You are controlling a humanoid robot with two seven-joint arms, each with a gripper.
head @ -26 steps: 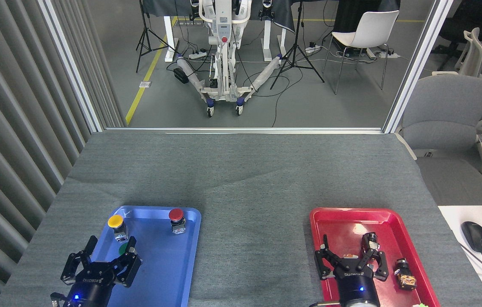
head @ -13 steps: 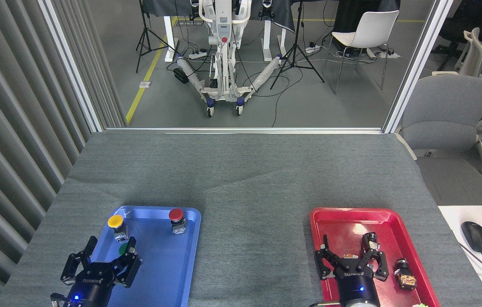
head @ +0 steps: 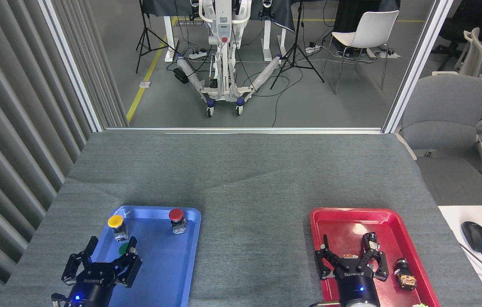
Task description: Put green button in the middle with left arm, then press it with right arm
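The green button [head: 123, 248] stands in the blue tray [head: 168, 260], its dark-green cap mostly hidden behind my left gripper's right finger. My left gripper [head: 111, 246] hangs open over the tray's near left part, just short of the button, with nothing held between its fingers. My right gripper [head: 349, 250] is open above the red tray [head: 343, 221], holding nothing. The middle [head: 254, 238], the grey cloth strip between the two trays, lies bare.
A yellow-capped button [head: 116, 224] and a red-capped button [head: 176, 218] stand at the blue tray's far end. Small dark parts [head: 405, 275] lie in the red tray. A computer mouse [head: 475, 236] rests on a white desk at the right.
My left gripper has not moved; the right arm and the buttons have stayed in place.
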